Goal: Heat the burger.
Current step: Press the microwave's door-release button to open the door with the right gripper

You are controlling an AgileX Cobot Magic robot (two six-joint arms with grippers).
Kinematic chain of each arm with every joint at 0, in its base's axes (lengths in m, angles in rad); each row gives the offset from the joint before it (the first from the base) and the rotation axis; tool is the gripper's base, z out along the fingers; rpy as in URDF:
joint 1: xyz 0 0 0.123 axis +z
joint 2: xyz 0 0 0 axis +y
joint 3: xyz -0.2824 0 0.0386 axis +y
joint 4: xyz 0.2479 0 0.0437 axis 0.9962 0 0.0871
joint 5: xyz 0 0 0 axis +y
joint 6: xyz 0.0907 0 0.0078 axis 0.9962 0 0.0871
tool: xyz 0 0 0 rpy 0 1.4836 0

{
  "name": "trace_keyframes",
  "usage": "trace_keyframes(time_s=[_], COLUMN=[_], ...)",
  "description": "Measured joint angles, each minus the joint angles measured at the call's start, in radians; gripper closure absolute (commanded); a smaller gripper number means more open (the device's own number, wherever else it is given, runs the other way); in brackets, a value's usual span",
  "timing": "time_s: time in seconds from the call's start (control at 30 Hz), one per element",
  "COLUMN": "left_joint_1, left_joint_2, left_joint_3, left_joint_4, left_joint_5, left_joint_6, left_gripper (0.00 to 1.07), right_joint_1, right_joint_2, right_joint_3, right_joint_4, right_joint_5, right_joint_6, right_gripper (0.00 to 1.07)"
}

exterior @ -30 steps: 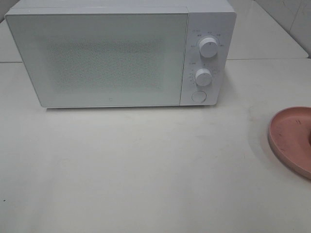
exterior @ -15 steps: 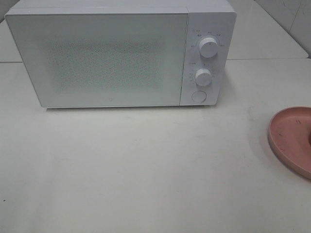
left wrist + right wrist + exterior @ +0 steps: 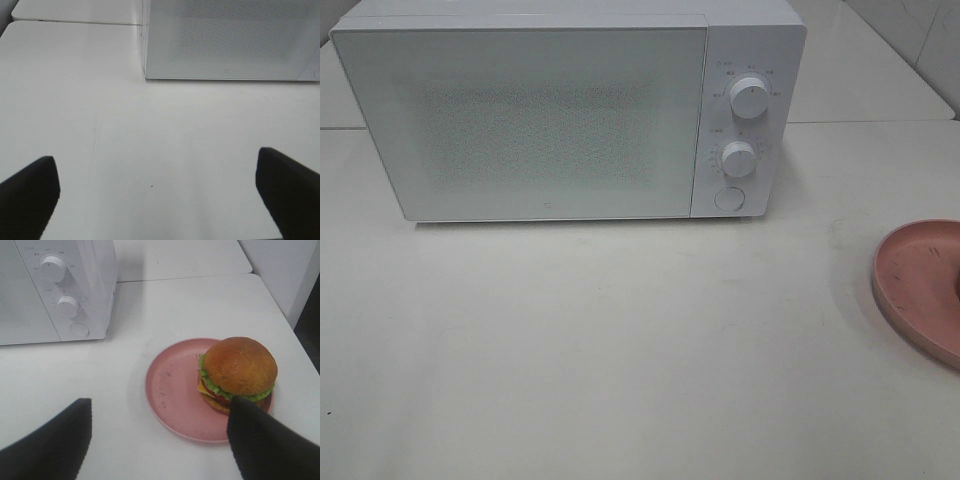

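Showing only from right wrist: burger [image 3: 239, 367].

A white microwave [image 3: 520, 120] stands at the back of the pale table [image 3: 620, 350], door shut. On its right panel an upper knob [image 3: 748, 97] and a lower knob [image 3: 738, 159] sit above a round button [image 3: 728, 198]. A pink plate [image 3: 920, 275] lies near the table's right edge

Glossy-bunned burger [image 3: 239, 374], matt pink plate [image 3: 170, 385]
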State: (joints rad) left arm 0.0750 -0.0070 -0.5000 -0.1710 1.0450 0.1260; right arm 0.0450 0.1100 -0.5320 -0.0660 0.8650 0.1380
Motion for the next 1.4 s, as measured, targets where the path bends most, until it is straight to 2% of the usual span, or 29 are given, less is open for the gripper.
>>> trace_keyframes(time_s=[0.23,0.63,1.03,1.23,1.33,1.4], left_joint_1=[0.000,0.000,0.000,0.000,0.000,0.000], left_joint_2=[0.000,0.000,0.000,0.000,0.000,0.000], left_joint_3=[0.000,0.000,0.000,0.000,0.000,0.000], left_joint_4=[0.000,0.000,0.000,0.000,0.000,0.000], left_joint_5=[0.000,0.000,0.000,0.000,0.000,0.000], left_joint_6=[0.000,0.000,0.000,0.000,0.000,0.000], left_gripper=[0.07,0.07,0.07,0.07,0.07,0.07], right_joint_1=[0.000,0.000,0.000,0.000,0.000,0.000], right_joint_2=[0.121,0.221,0.345,0.491,0.508,0.585], right_joint_3=[0.000,0.055,0.059,0.070,0.070,0.070], right_joint_4=[0.000,0.000,0.000,0.000,0.000,0.000], right_joint_5=[-0.101,-0.329,-0.464,-0.580,-0.596,-0.669], right_joint_6=[0.000,0.000,0.000,-0.001,-0.001,-0.001], right_gripper=[0.33,0.33,0.33,0.33,0.33,0.33])
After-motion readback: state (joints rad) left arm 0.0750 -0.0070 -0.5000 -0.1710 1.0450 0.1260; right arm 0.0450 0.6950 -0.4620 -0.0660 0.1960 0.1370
